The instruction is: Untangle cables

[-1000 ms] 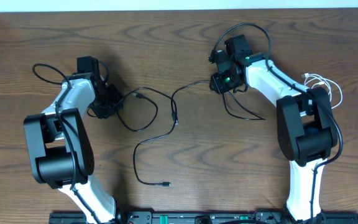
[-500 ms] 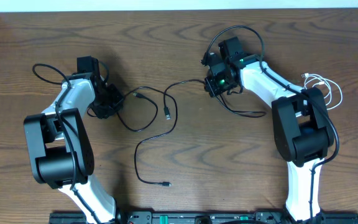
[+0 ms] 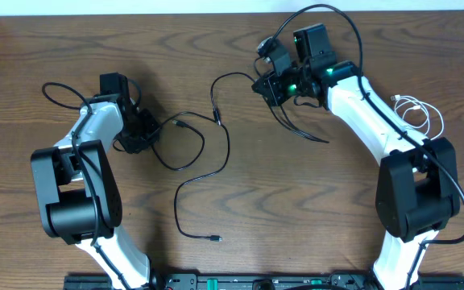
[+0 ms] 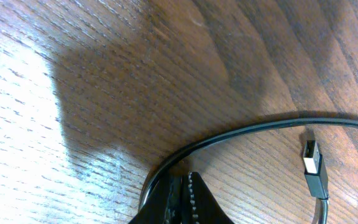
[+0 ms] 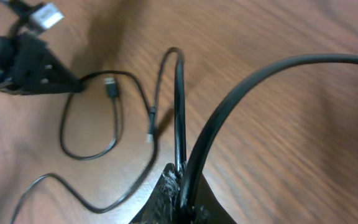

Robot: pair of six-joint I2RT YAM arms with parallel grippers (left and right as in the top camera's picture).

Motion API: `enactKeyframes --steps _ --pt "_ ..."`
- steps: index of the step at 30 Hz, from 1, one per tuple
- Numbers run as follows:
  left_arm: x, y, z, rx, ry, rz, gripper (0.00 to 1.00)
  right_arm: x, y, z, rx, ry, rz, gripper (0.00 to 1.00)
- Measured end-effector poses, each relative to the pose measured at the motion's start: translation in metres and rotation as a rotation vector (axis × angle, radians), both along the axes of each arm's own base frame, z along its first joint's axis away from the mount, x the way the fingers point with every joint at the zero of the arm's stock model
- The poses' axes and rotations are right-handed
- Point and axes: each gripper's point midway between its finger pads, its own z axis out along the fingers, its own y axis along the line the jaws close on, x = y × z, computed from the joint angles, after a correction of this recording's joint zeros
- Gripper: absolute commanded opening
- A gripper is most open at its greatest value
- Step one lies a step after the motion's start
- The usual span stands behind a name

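The left gripper (image 3: pixel 143 133) rests low on the wooden table (image 3: pixel 296 209). Its fingers are pressed together on the long black cable (image 3: pixel 229 147), which it pinches partway along. The left wrist view shows that cable curving into the closed fingertips (image 4: pixel 188 193).

One strand makes a loose loop just to the right of the left gripper and comes back to a plug (image 4: pixel 314 165) lying flat on the wood, close to the gripper but not touching it. The other strand runs further right from the left gripper, bends toward the near edge of the table and ends in a small plug (image 3: pixel 216 238), well apart from the gripper.

Far to the right of the left gripper and nearer the far edge, the right gripper (image 3: pixel 266 84) is also closed, pinching the second black cable (image 3: pixel 216 80). In the right wrist view this thin cord rises straight out of the shut fingertips (image 5: pixel 166 186), beside another part of the same cable.

From there the second black cable arches back toward the left gripper and drops to a plug end (image 3: pixel 216 119). This end lies right beside the long cable's outgoing strand; I cannot tell whether the two touch.

The white cable (image 3: pixel 403 101) lies in a loose coil at the table's right side, farthest from the left gripper and clear of both black cables.
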Motion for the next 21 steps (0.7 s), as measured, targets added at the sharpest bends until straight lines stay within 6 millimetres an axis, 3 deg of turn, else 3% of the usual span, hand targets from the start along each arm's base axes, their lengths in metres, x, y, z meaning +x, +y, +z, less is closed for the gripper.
enactKeyframes --steps 9,21 --pt "0.000 0.000 0.000 -0.004 -0.001 0.001 0.09 0.024 -0.062 -0.028 -0.264 0.021 -0.324 0.01" --pt "0.001 -0.001 0.001 -0.011 -0.004 0.001 0.16 0.035 -0.119 -0.035 -0.467 0.004 -0.621 0.01"
